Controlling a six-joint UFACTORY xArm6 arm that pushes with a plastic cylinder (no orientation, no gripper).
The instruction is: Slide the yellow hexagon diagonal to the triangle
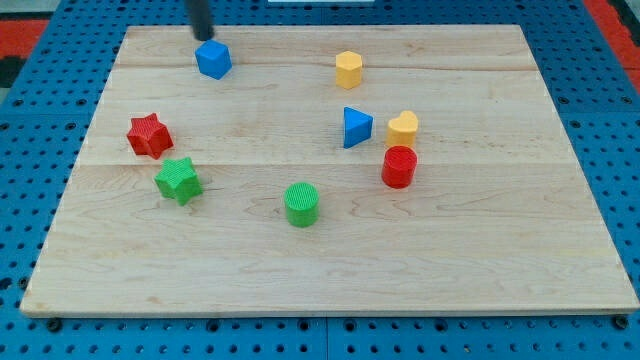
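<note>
**Tip moving slowly at the top edge, yellow hexagon well off to the right**

Your arm carries no pincer here, so there is nothing to call spread or pressed together: it ends in a plain dark rod, and my tip [203,36] is moving slowly near the view's top edge of the wooden table [480,270], left of centre. Right below it, just beside and possibly touching, you have the blue block [213,59], a chunky many-sided piece whose exact shape is hard to call.

Look along the view's top to the right and there is your yellow hexagon [348,69], standing upright, well apart from the tip. Straight below it, nearer the middle, is the blue triangle [356,127], with a clear gap between the two. So the hexagon sits almost directly above the triangle.

Just beside the triangle on the view's right is the yellow heart [403,128], and below the heart, touching or nearly so, the red cylinder [399,167].

Swing down to the bottom middle and you find the green cylinder [301,204] alone. Over on the view's left, the red star [149,135] and the green star [179,180] sit near each other, red above green.
</note>
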